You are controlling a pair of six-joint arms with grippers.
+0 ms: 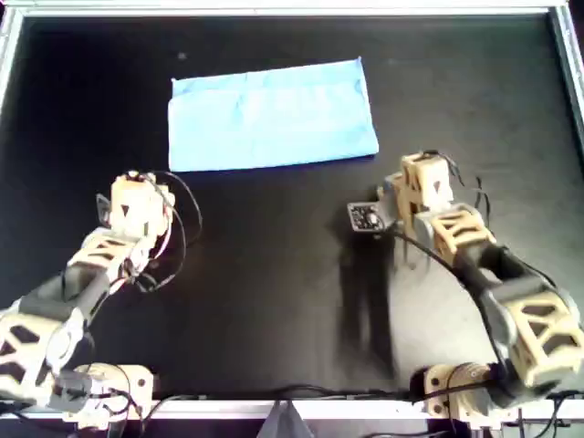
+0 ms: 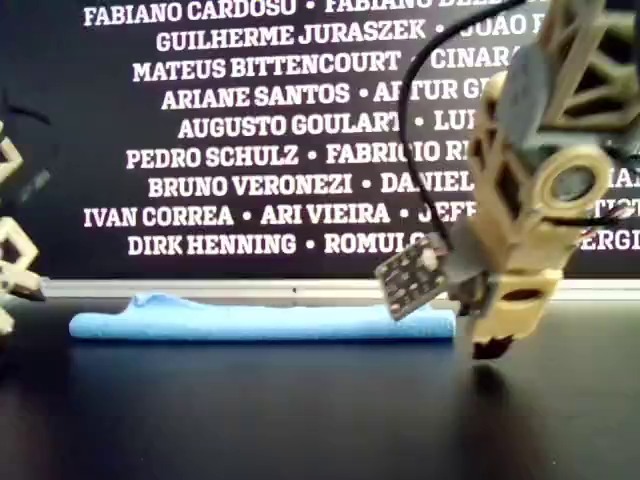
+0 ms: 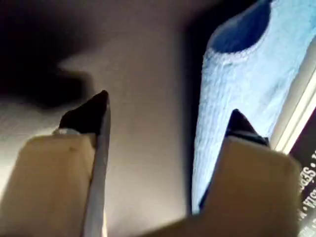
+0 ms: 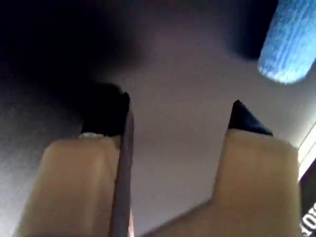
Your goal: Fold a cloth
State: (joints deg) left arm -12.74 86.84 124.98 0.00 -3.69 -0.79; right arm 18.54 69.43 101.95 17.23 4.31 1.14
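Overhead view: your cloth (image 1: 272,115) lies folded flat near the counter's (image 1: 274,301) far edge; left gripper (image 3: 168,116) and right gripper (image 4: 180,113), both wide open and empty, sit just short of it, apparently released.

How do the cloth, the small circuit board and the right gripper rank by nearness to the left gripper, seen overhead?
1. cloth, close by, toward the overhead view's top.
2. small circuit board, toward that view's right.
3. right gripper, farthest right.
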